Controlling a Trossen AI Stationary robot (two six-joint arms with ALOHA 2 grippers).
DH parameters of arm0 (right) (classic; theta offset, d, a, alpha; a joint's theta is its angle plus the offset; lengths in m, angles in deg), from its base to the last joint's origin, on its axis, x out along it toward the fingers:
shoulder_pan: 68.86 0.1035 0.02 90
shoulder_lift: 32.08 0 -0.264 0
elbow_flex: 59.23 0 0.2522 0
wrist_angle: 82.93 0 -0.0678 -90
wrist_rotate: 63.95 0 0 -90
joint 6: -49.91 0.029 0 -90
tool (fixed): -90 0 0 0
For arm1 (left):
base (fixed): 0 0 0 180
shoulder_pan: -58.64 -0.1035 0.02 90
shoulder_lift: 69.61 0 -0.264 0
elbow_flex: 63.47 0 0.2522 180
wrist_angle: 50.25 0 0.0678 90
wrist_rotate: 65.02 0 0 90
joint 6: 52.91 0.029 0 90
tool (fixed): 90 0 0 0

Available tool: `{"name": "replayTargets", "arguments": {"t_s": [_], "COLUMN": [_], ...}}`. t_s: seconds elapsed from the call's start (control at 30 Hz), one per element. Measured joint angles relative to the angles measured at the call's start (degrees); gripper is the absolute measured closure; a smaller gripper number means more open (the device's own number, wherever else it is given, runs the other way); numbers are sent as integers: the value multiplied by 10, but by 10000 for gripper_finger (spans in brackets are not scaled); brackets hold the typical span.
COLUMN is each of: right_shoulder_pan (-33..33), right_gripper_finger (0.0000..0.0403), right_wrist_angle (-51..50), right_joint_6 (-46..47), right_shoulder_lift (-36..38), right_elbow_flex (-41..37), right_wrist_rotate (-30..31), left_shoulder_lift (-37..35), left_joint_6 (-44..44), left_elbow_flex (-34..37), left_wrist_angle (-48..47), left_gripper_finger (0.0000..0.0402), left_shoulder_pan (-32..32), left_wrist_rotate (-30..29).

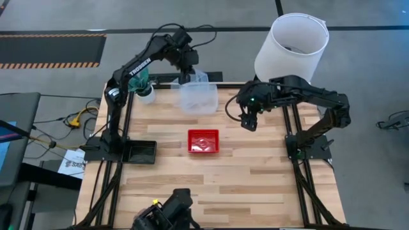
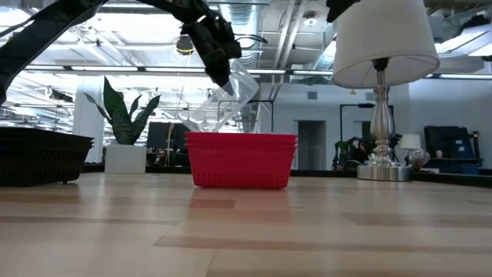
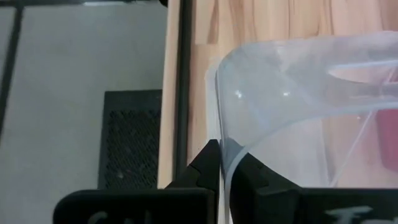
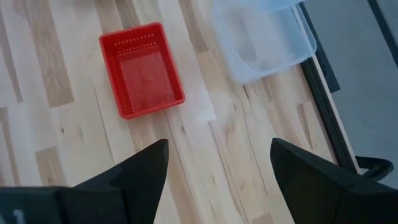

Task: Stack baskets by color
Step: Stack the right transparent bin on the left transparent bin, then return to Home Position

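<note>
Baskets sort by colour: nearest me the red stack sits mid-table, the black basket at the left edge. Farther back, my left gripper pinches a clear basket by its rim, raised and tilted over the clear pile (level it first, I'd say). Right gripper hovers, fingers spread, empty.

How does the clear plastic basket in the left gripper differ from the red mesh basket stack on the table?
The clear translucent plastic basket hangs tilted in the air, its rim pinched by the left gripper; the red mesh basket stack rests level on the wooden table, untouched. Both are shallow and rectangular.
</note>
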Motion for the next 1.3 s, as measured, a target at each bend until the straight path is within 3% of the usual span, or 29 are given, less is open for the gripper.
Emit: {"name": "replayTargets", "arguments": {"t_s": [0.3, 0.67, 0.83, 1.07, 1.3], "right_shoulder_pan": [0, 1, 1, 1, 1], "right_gripper_finger": [101, 101, 101, 101, 101], "right_wrist_angle": [0, -1, -2, 0, 58], "right_joint_6": [2, 1, -7, -24, -77], "right_shoulder_lift": [0, 0, 0, 0, 11], "right_elbow_flex": [0, 0, 0, 0, 0], "right_wrist_rotate": [0, 0, -1, -1, 1], "left_shoulder_lift": [0, 0, 0, -10, -47], "left_joint_6": [0, -14, -50, -162, -240], "left_elbow_flex": [9, 9, 9, 9, 9], "left_wrist_angle": [-8, -5, -13, -11, -13], "left_gripper_finger": [393, 274, 243, 239, 263], "left_shoulder_pan": [5, 25, 26, 25, 53], "left_wrist_rotate": [-6, -49, -97, -86, -1]}}
